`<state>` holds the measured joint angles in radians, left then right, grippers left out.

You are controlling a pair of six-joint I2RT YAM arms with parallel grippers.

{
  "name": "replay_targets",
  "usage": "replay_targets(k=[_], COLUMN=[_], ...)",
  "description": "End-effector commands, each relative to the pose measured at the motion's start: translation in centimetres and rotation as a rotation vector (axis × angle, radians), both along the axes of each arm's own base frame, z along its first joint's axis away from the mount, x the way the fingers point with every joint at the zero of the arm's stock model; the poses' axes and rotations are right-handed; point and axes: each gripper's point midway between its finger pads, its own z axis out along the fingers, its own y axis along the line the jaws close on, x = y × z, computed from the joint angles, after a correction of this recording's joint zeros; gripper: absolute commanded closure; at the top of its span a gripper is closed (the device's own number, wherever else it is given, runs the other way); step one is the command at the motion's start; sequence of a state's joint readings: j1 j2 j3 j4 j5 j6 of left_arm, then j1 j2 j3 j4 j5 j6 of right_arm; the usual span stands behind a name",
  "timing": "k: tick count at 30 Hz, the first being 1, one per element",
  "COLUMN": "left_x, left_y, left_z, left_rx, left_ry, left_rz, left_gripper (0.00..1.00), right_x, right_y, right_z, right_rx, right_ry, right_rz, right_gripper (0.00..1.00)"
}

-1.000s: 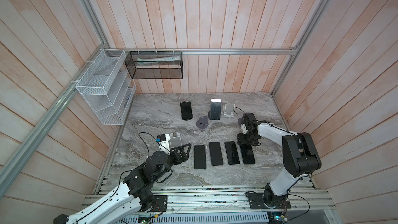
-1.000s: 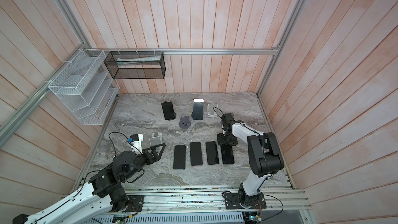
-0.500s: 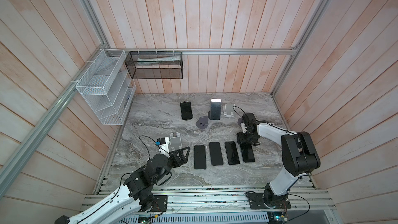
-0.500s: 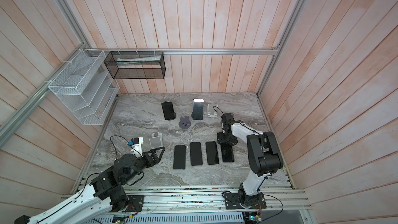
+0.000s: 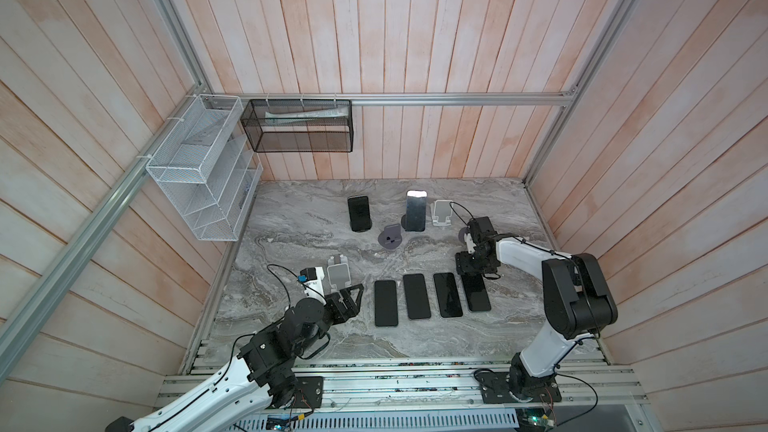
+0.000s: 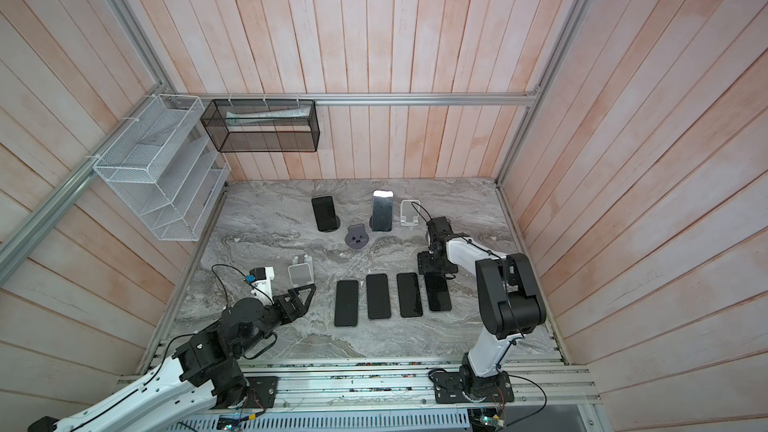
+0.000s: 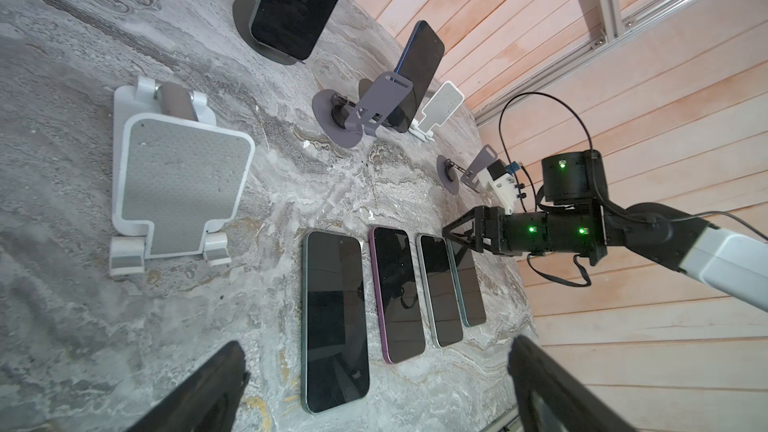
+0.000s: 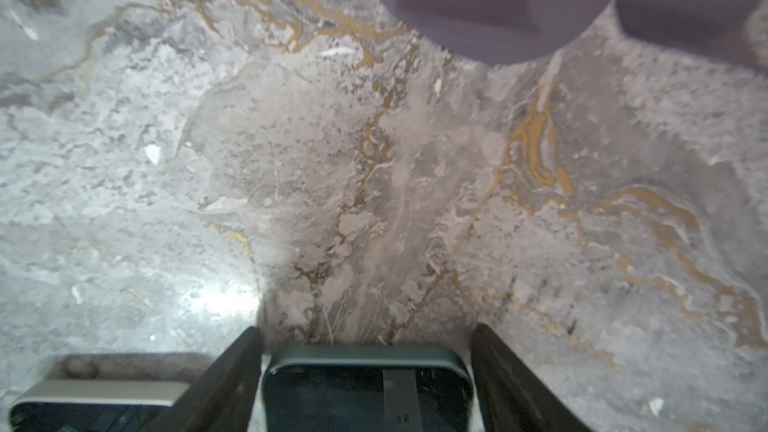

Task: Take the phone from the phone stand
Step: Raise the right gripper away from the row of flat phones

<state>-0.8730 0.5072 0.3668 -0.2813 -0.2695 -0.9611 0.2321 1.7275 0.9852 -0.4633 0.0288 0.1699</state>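
The right gripper [image 8: 365,332] stands low over the table [image 8: 332,180]. Its jaws straddle the far end of a phone [image 8: 365,392] that lies flat at the right end of the near row [image 5: 417,296]. A sliver of light shows along one jaw, but I cannot tell whether the other presses the phone's edge. The step in hand looks like letting this phone go. To do it well, spread the jaws until both clear the edges, then rise straight up. Any sideways slide risks pushing the phone into its neighbour [image 8: 95,403], just beside it on the left, or skewing the row. Once up, mind the grey stand [image 8: 478,6], whose base sits near on the far side. Two phones look left to do, both propped at the far middle: a black phone [image 5: 359,213] on a disc stand [image 7: 245,22] and a lit phone [image 5: 415,210] to its right. The left gripper [image 7: 378,344] hovers at the near left by a white stand [image 7: 178,176], jaws wide apart and empty. It should hold off so the arms do not cross.
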Motion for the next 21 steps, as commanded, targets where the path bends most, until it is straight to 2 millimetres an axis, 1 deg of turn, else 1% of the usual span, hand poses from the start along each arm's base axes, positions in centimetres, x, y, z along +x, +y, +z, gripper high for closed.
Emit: replay_targets(k=[1, 5, 8, 10, 12, 14, 17, 20, 21], left_x=[0.5, 1.2, 1.8, 2.3, 2.9, 3.7, 5.1, 6.1, 6.4], left_y=[0.8, 2.3, 3.6, 3.7, 3.5, 3.1, 2.9, 2.8, 2.8], left_z=[1.1, 1.7, 1.9, 1.6, 1.5, 1.5, 1.2, 0.2, -0.5], left_rx=[0.028, 0.101, 0.174, 0.215, 0.256, 0.309, 0.439, 0.561, 0.593], left_ry=[-0.021, -0.020, 0.000, -0.005, -0.009, 0.004, 0.044, 0.092, 0.108], left_rz=[0.039, 0.122, 0.201, 0.217, 0.225, 0.237, 0.271, 0.303, 0.315], left_gripper=[0.00, 0.00, 0.00, 0.00, 0.00, 0.00, 0.00, 0.00, 0.00], right_x=[-2.3, 0.1, 1.3, 1.6, 1.8, 1.6, 0.5, -0.7, -1.2], right_y=[-0.5, 0.1, -0.5, -0.7, -0.4, 0.0, 1.0, 1.8, 2.1], right_z=[-1.7, 3.0, 6.8, 9.1, 11.4, 13.2, 14.7, 14.8, 14.7], right_rx=[0.000, 0.040, 0.005, -0.002, 0.018, 0.054, 0.130, 0.215, 0.244], right_ry=[0.096, -0.046, -0.166, -0.247, -0.337, -0.411, -0.487, -0.549, -0.559], right_rz=[-0.030, -0.053, -0.092, -0.109, -0.115, -0.121, -0.104, -0.089, -0.084], right_gripper=[0.20, 0.16, 0.13, 0.12, 0.11, 0.10, 0.09, 0.09, 0.08])
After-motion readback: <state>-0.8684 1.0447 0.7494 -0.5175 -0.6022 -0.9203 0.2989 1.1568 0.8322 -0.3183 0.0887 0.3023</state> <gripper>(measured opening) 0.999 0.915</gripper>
